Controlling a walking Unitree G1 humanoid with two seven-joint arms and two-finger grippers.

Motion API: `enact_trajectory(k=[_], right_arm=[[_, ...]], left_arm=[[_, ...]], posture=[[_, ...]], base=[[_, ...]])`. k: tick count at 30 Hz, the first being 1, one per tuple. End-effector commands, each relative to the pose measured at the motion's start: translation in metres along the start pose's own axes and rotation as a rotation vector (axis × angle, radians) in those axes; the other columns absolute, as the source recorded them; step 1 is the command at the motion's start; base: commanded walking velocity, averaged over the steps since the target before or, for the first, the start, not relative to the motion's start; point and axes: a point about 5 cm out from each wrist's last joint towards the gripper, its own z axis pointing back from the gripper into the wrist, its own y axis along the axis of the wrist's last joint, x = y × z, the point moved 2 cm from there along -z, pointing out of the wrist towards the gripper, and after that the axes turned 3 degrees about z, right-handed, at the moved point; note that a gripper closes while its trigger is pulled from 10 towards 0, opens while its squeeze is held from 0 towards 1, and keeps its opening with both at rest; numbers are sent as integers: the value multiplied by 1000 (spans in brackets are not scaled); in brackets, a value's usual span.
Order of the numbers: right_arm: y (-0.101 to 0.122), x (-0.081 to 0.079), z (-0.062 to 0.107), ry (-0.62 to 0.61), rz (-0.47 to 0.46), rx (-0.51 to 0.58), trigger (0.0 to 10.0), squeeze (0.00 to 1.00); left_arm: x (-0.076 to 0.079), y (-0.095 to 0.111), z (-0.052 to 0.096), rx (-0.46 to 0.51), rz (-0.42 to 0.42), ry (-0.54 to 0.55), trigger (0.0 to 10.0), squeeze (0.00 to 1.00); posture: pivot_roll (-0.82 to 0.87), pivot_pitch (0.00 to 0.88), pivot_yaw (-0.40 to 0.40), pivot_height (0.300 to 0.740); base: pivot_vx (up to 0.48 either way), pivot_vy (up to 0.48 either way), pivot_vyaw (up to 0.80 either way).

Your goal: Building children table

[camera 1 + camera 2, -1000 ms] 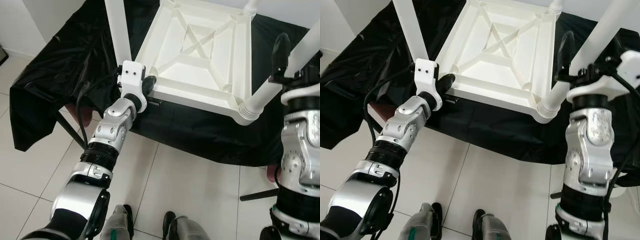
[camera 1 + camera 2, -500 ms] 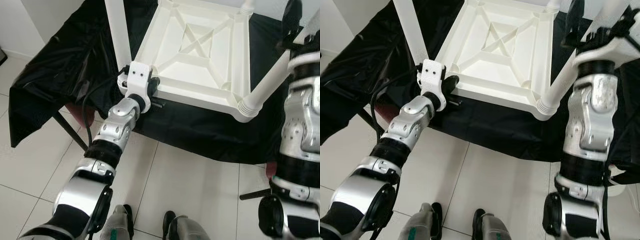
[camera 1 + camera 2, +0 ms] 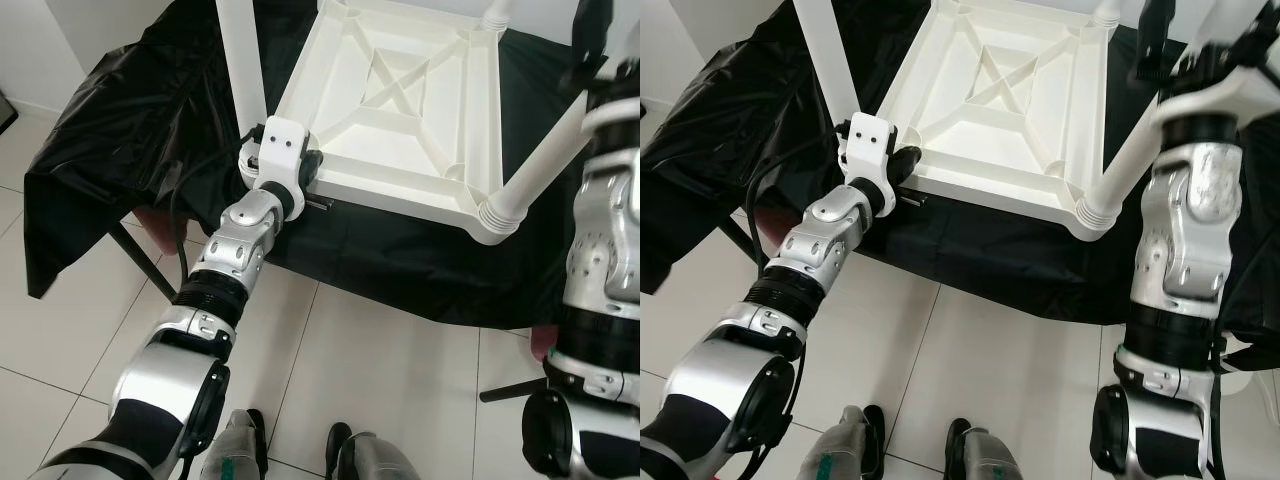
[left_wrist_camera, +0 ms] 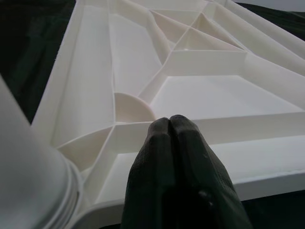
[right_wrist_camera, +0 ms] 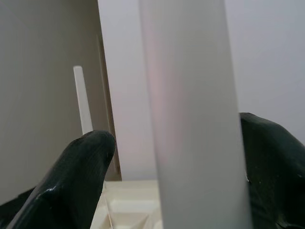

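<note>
The white children's table (image 3: 400, 195) lies upside down on a black cloth (image 3: 130, 120). One white leg (image 3: 240, 60) stands up from its near left corner. Another leg (image 3: 545, 160) leans out of the near right corner socket (image 3: 495, 215). My left gripper (image 3: 313, 170) is shut with nothing in it, its tips (image 4: 170, 125) over the ribbed underside by the near left corner. High on the near right leg (image 5: 190, 119), my right gripper (image 3: 1185, 50) is open. One finger (image 5: 86, 162) stands clear of the leg and the other finger (image 5: 271, 157) lies against it.
A third leg (image 3: 498, 12) rises at the table's far right corner. The cloth hangs over a stand with dark legs (image 3: 140, 265) reaching the tiled floor (image 3: 380, 340). A dark bar (image 3: 515, 390) lies low on the right. My feet (image 3: 340, 450) are near the bottom edge.
My right gripper has gone up along the near right leg, which now leans less. My left gripper has edged to the right over the table's rim.
</note>
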Motion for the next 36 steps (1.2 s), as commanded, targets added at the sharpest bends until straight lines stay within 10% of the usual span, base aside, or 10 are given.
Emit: enact_trajectory(k=[1, 16, 17, 18, 24, 25, 30, 31, 36], right_arm=[[5, 5, 3, -19, 0, 16, 10000, 0], [14, 6, 2, 4, 1, 41, 10000, 0], [14, 5, 2, 5, -1, 41, 9569, 0], [14, 4, 2, 9, -3, 39, 4902, 0], [14, 4, 4, 9, -6, 35, 3922, 0], [15, 5, 4, 7, -9, 36, 0, 0], [16, 4, 5, 9, -15, 40, 0, 0], [17, 4, 6, 7, -10, 38, 10000, 0], [16, 5, 7, 3, 2, 33, 10000, 0]], left_arm=[[-2, -2, 0, -6, -17, 25, 10000, 0], [-2, -4, -5, -22, -27, 55, 10000, 0], [-2, -4, -6, -23, -26, 60, 10000, 0], [-2, -4, -6, -27, -25, 66, 10000, 0], [-2, -3, -10, -38, -27, 87, 10000, 0], [-1, -4, -11, -45, -30, 96, 10000, 0], [1, -5, -13, -59, -41, 111, 10000, 0], [4, -5, -15, -63, -45, 115, 10000, 0], [5, -3, -16, -55, -49, 104, 10000, 0]], posture=[[97, 226, -23, 740], [88, 225, -20, 740], [81, 219, -22, 740], [81, 219, -22, 740], [81, 215, -21, 740], [80, 213, -18, 740], [76, 211, -16, 740], [71, 211, -12, 740], [72, 215, -12, 740]], base=[[0, 0, 0], [0, 0, 0], [0, 0, 0], [0, 0, 0], [0, 0, 0], [0, 0, 0], [0, 0, 0], [0, 0, 0], [0, 0, 0]])
